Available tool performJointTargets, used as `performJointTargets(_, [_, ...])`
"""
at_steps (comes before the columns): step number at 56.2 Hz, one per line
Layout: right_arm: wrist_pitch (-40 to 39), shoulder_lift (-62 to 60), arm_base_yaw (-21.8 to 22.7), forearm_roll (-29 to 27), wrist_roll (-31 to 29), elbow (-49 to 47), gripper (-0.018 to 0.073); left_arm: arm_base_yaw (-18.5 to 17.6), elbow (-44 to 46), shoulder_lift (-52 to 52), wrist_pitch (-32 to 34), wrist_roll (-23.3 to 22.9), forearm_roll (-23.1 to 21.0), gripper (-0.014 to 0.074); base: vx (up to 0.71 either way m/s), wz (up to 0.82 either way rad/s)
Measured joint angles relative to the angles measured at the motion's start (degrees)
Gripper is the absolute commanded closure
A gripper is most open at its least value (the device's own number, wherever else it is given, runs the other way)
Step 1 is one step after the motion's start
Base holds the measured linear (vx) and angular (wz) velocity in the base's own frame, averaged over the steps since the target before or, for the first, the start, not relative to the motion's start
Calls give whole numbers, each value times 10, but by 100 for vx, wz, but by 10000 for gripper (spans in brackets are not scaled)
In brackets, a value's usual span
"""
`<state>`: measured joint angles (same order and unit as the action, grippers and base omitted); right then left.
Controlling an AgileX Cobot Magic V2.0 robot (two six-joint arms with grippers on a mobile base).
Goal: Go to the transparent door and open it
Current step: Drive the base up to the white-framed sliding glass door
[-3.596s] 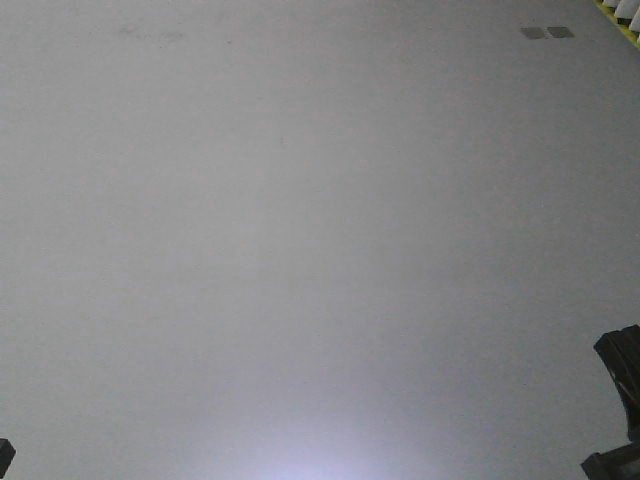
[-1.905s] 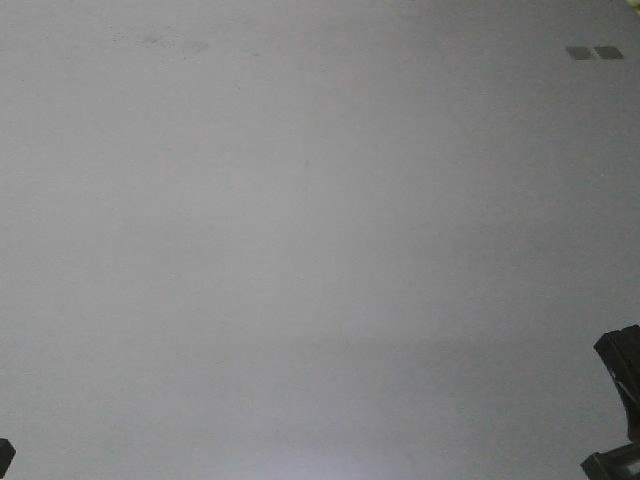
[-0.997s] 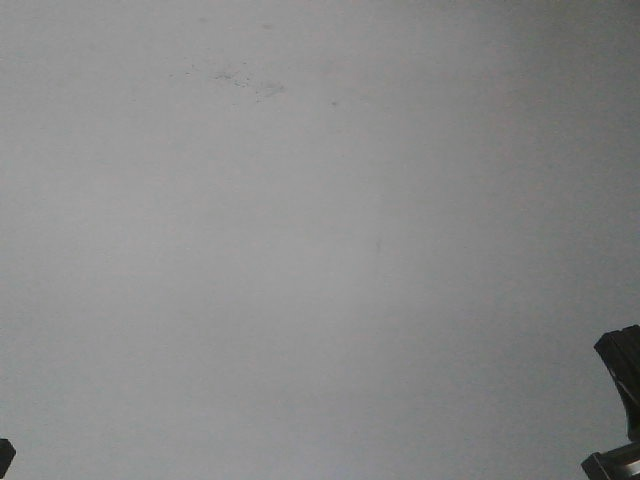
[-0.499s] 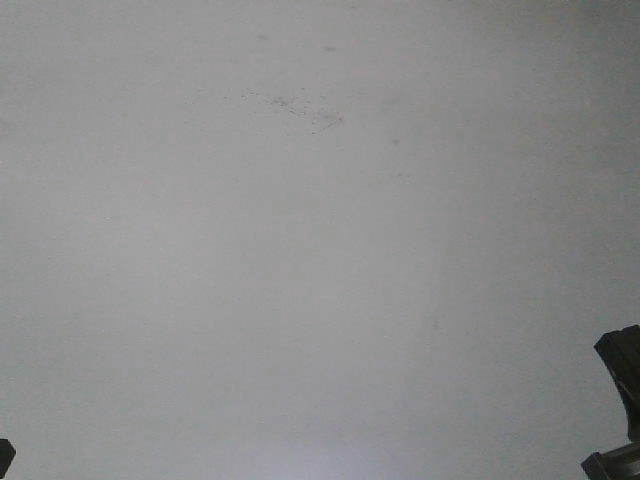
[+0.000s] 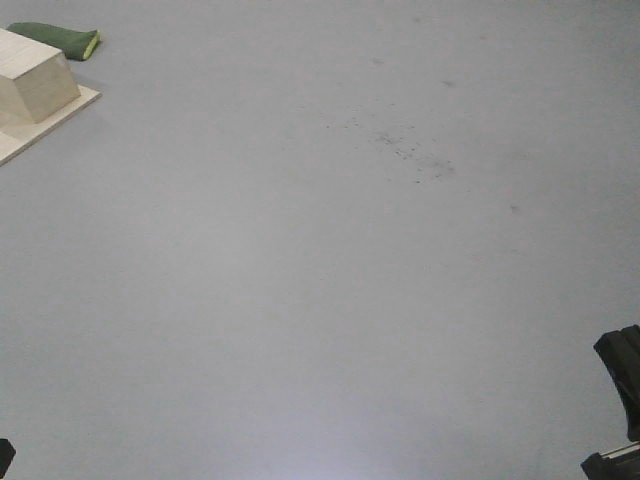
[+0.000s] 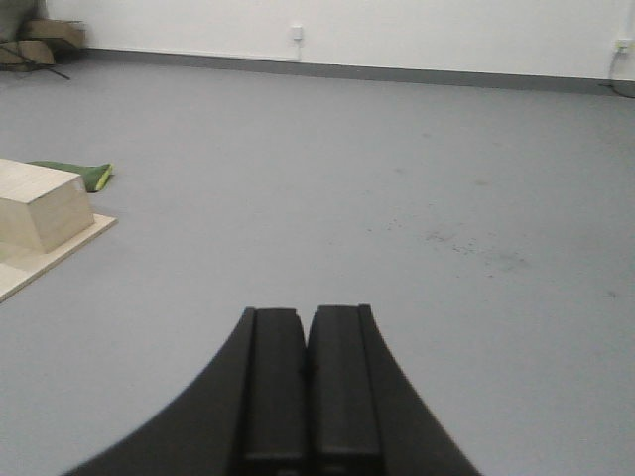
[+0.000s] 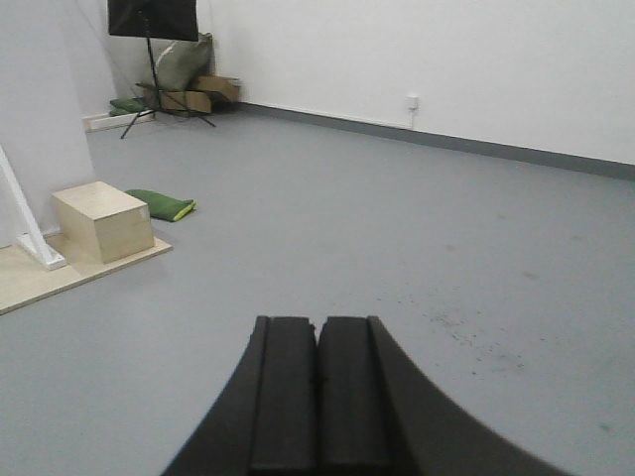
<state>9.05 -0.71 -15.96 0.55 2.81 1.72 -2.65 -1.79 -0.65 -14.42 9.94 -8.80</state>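
The transparent door is out of view in every frame. My left gripper (image 6: 306, 315) is shut with nothing between its black fingers, held over bare grey floor. My right gripper (image 7: 318, 323) is also shut and empty, pointing across the floor toward the white wall. In the front view dark arm parts show, one at the lower right corner (image 5: 620, 370) and one at the lower left corner (image 5: 4, 456). A slanted white frame post (image 7: 24, 213) stands at the left edge of the right wrist view on a plywood base.
A pale wooden block (image 5: 35, 80) sits on a plywood base (image 5: 20, 140) at the upper left, with a green bag (image 5: 55, 40) behind it. Dark specks (image 5: 405, 150) mark the floor. A tripod with a black panel (image 7: 149, 20) and boxes stand in the far corner.
The front view has swung across the floor: the speckled patch has slid right and down, and the wooden block, plywood base and green bag have come into view at the upper left.
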Motion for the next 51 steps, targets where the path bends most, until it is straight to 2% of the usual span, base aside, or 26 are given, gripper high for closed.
performJointTargets(51, [0,0,0,0,0,0,565,0,0,0,-3,0,0,594,58,49])
